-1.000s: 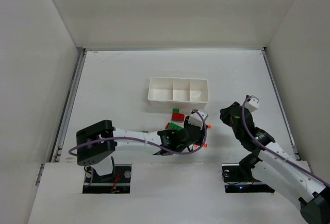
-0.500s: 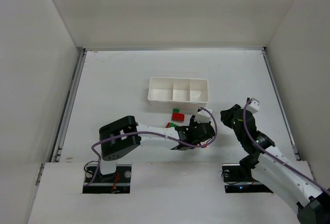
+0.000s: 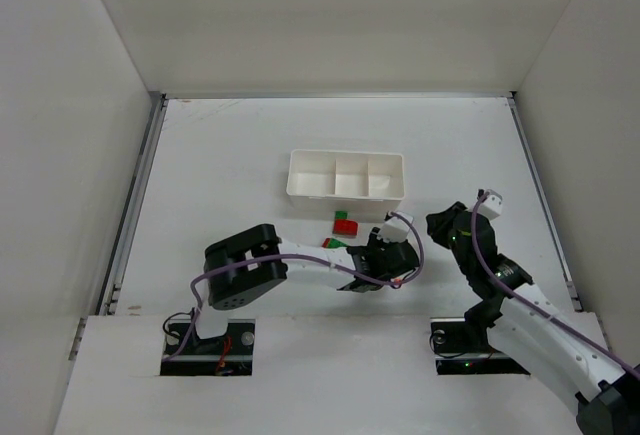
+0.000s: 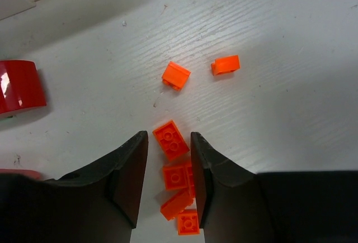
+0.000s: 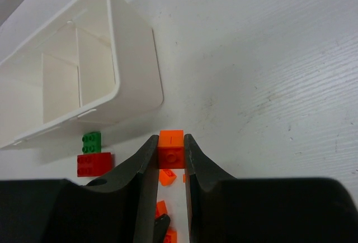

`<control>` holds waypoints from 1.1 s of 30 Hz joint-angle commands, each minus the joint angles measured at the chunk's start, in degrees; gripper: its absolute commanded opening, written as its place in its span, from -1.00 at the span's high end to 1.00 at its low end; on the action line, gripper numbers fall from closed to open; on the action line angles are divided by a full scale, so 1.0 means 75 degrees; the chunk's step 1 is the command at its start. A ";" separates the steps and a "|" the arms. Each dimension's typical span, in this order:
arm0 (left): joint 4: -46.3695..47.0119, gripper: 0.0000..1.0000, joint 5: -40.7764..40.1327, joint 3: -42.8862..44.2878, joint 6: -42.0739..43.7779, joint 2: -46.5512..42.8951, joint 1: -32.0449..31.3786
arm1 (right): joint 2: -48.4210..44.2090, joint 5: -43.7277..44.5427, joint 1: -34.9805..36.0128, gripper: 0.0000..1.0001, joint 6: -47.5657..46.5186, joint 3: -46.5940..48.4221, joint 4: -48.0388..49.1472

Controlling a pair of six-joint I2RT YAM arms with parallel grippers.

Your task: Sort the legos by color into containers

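Note:
My left gripper [image 4: 169,139] is open and low over the table, its jaws either side of several tiny orange pieces [image 4: 178,176]. Two more orange pieces [image 4: 176,75] lie just ahead of it. In the top view it [image 3: 392,255] sits below the white three-compartment tray [image 3: 340,198]. My right gripper [image 5: 170,142] is shut on one orange piece [image 5: 170,149], held above the table right of the left gripper [image 3: 447,227]. A red brick [image 5: 94,163] with a green brick [image 5: 92,141] beside it lies in front of the tray [image 5: 134,70]. The visible parts of the compartments look empty.
Another red brick [image 4: 21,84] shows at the left edge of the left wrist view. A green and red piece [image 3: 333,244] lies beside the left forearm. White walls enclose the table on three sides.
The left arm has come down and its gripper has settled over the orange pieces. The right gripper has hardly moved and still holds its orange piece.

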 commanded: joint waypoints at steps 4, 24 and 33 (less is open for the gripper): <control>0.0014 0.60 0.0124 0.0332 -0.0251 0.0287 0.0179 | -0.0056 -0.0017 0.0004 0.60 -0.0084 -0.0022 0.0477; 0.1983 0.74 0.0219 -0.2186 0.0370 -0.3906 0.1150 | 0.1348 -0.0075 0.0717 0.60 -0.0786 0.1417 0.0945; 0.2358 0.72 0.0569 -0.3254 0.0053 -0.5325 0.2909 | 0.4978 -0.0543 0.1574 0.60 -0.1442 0.3595 0.2457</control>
